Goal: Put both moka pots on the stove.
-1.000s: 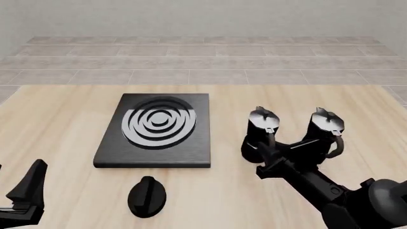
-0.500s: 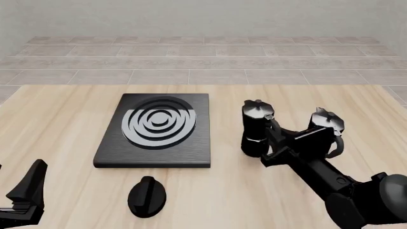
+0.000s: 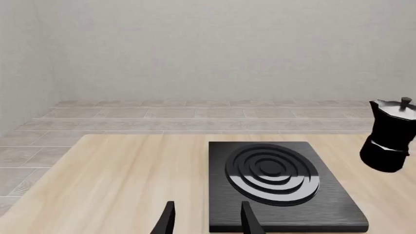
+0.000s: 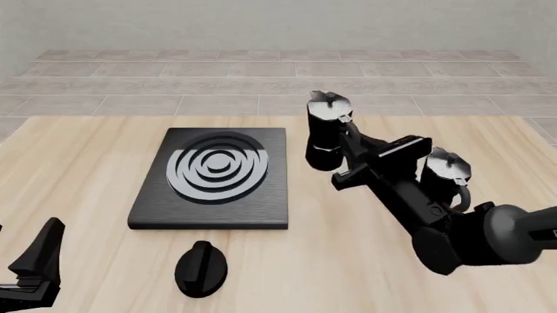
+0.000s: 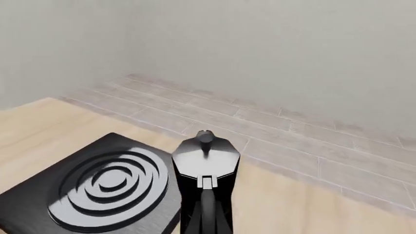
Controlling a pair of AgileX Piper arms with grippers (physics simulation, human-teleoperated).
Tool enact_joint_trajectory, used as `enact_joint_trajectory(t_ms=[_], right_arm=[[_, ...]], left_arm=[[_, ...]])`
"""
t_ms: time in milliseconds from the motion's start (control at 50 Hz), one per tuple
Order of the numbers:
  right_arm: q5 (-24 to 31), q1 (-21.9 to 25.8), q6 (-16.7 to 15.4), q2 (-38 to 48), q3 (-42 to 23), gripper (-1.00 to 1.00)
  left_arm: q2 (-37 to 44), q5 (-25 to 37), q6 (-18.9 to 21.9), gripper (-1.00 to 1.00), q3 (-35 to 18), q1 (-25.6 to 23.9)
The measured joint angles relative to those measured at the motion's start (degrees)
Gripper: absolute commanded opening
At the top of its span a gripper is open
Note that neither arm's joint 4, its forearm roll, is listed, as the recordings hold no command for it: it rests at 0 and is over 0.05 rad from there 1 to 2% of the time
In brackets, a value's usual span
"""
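Observation:
My right gripper (image 4: 351, 158) is shut on the handle of one moka pot (image 4: 325, 130), holding it upright in the air just right of the stove's (image 4: 213, 175) far right corner. That pot also shows in the left wrist view (image 3: 390, 135) and the right wrist view (image 5: 206, 163). The second moka pot (image 4: 445, 173) stands on the table at the right, behind my right arm. The stove top is bare in the left wrist view (image 3: 276, 178) and the right wrist view (image 5: 97, 187). My left gripper (image 3: 208, 223) is open and empty at the near left (image 4: 35, 264).
A low black oval knob (image 4: 201, 268) lies on the table in front of the stove. The wooden table (image 4: 78, 169) ends at a tiled floor and a grey wall beyond. My right arm (image 4: 452, 228) stretches across the near right.
My right gripper has lifted the held moka pot off the table and carried it up and left toward the stove. The second pot and the left arm have not moved.

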Motion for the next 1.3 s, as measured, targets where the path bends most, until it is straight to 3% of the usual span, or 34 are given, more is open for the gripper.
enact_joint_trajectory(t_ms=[620, 1300], right_arm=[[3.94, 9.89, 1.78, 5.77, -13.28, -1.00], [6.93, 16.30, 3.88, 13.01, -23.22, -1.00]], left_arm=[[0.00, 0.00, 0.00, 1.00, 0.00, 0.00], [0.00, 0.00, 0.00, 1.00, 0.00, 0.00]])
